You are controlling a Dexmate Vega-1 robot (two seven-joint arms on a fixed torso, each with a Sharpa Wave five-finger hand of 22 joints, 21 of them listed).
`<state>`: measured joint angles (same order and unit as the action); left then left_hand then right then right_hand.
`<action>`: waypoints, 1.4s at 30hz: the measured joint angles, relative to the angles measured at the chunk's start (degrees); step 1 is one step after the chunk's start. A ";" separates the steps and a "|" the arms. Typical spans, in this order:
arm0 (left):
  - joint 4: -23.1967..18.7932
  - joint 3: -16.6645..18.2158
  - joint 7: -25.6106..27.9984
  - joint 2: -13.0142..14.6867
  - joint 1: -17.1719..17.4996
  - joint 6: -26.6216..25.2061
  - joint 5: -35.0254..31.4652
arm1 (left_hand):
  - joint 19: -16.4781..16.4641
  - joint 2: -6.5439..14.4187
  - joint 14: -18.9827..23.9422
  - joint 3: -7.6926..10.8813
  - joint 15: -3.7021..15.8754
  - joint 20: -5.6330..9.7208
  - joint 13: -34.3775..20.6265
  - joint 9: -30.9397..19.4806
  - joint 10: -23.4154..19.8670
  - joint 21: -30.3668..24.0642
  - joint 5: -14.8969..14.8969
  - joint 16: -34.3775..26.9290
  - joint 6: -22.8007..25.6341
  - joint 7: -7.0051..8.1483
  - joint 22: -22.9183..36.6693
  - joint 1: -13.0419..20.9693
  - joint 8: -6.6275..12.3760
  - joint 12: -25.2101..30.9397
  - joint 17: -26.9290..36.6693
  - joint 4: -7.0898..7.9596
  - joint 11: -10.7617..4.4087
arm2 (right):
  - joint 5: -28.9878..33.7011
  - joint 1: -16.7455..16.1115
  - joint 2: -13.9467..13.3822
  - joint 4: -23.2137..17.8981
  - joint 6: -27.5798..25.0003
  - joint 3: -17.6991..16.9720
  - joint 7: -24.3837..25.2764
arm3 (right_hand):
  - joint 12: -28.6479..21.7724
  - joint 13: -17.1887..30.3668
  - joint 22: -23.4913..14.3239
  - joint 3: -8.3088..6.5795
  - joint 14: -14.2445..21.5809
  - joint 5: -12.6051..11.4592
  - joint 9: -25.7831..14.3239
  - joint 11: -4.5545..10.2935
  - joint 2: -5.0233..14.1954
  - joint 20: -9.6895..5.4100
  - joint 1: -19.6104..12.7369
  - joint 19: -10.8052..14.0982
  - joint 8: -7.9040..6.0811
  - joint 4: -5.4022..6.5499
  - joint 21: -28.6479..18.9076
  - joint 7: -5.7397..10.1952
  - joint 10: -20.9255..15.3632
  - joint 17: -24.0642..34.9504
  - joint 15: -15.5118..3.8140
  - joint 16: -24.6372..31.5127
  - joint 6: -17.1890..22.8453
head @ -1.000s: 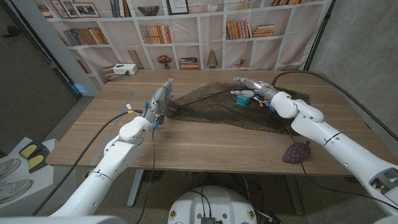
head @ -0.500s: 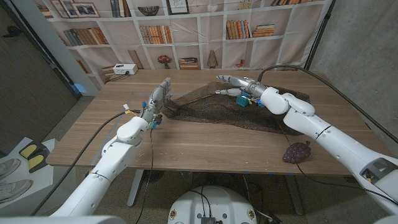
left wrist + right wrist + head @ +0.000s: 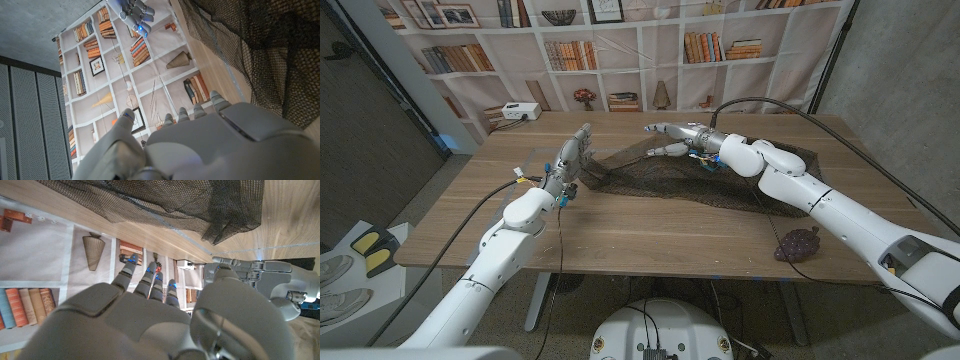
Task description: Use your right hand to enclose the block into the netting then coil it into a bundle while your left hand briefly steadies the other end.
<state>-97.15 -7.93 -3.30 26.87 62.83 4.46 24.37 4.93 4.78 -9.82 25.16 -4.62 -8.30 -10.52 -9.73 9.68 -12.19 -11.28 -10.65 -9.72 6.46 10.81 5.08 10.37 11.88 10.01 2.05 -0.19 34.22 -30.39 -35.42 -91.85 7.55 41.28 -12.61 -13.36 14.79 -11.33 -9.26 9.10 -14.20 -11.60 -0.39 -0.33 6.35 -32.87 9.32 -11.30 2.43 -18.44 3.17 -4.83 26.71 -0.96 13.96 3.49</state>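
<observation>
Dark netting (image 3: 720, 180) lies spread over the table's far middle. Its left corner reaches to my left hand (image 3: 573, 160), which stands beside it with fingers straight and apart, holding nothing; whether it touches the mesh I cannot tell. My right hand (image 3: 672, 140) hovers over the netting's far left part, fingers stretched out and spread, nothing in them. A bit of the teal block (image 3: 704, 158) peeks out on the netting by the right wrist, mostly hidden. The left wrist view has netting (image 3: 250, 50) beyond my left hand (image 3: 200, 140). Netting (image 3: 165, 200) hangs past my right hand (image 3: 150, 320).
A purple grape bunch (image 3: 798, 243) lies near the table's front right edge. A white box (image 3: 520, 111) sits at the far left corner. Bare wood (image 3: 650, 235) stretches between the netting and the near edge. A bookshelf backdrop stands behind the table.
My right hand has swept left across the netting, away from the block, which its wrist now mostly covers. The left hand has stayed by the netting's corner.
</observation>
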 measured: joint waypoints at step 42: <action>2.71 -0.05 -1.78 -0.13 -1.64 1.03 0.85 | -0.20 0.00 0.00 -0.39 0.01 -0.20 0.00 0.00 0.21 0.00 0.00 0.00 -0.01 -0.02 -0.01 0.00 0.00 0.00 -0.02 0.08 0.21 | 14.39 13.06 7.28 7.55 -7.96 15.37 -15.44 | -0.43 -0.02 0.01 0.17 0.88 -0.45 0.01 0.17 0.72 -0.81 -0.20 2.06 -0.06 -1.47 -0.43 -0.54 -0.81 0.11 -0.77 0.52 -0.53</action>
<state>-94.44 -7.98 -5.09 26.75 61.20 5.50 25.22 4.73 4.78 -9.81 24.78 -4.61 -8.50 -10.52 -9.73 9.89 -12.20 -11.28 -10.65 -9.73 6.45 10.80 5.08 10.37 11.88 9.99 2.13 0.02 48.61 -17.33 -28.13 -84.29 -0.41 56.65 -28.04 -13.79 14.77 -11.32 -9.08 9.98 -14.65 -11.59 -0.22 0.39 5.54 -33.06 11.39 -11.36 0.97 -18.87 2.64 -5.64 26.81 -1.72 14.48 2.96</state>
